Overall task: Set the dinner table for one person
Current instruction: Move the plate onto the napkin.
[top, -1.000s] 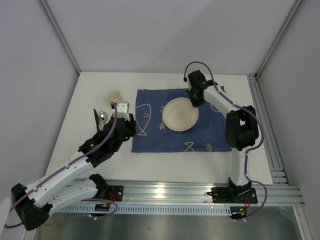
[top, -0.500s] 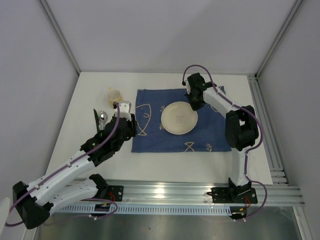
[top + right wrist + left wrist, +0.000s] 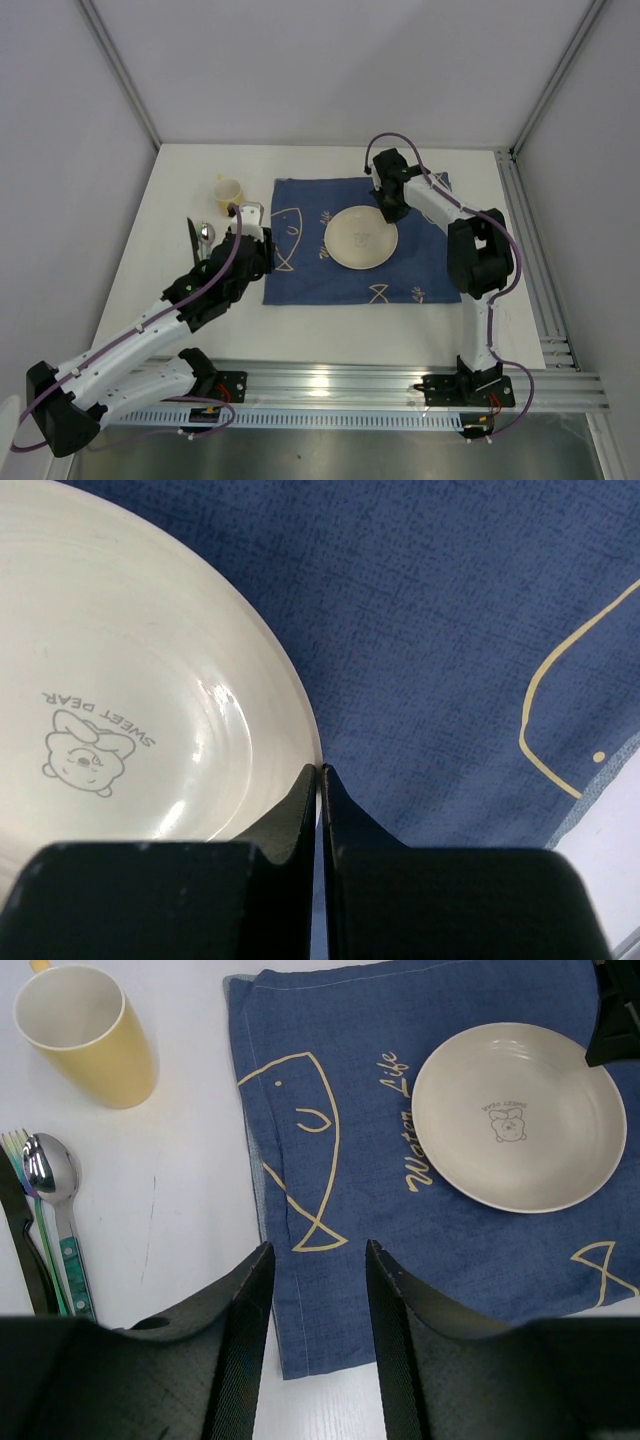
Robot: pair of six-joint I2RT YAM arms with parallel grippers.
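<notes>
A cream plate (image 3: 361,238) with a bear print lies on the dark blue cloth (image 3: 300,270), which is spread on the white dinner table (image 3: 170,260). My right gripper (image 3: 390,207) is shut on the plate's far right rim; the right wrist view shows the jaws (image 3: 319,770) pinching the rim of the plate (image 3: 150,710). My left gripper (image 3: 317,1250) is open and empty, hovering over the cloth's left edge (image 3: 400,1210). The plate (image 3: 518,1117) lies ahead of it to the right.
A yellow cup (image 3: 229,189) stands left of the cloth, also seen in the left wrist view (image 3: 85,1035). A spoon (image 3: 55,1190), a fork and a dark knife (image 3: 25,1250) lie together on the table further left. Aluminium rails run along the right and near edges.
The plate has shifted a little toward the near edge on the cloth, with my right gripper on its rim. The left arm has hardly moved.
</notes>
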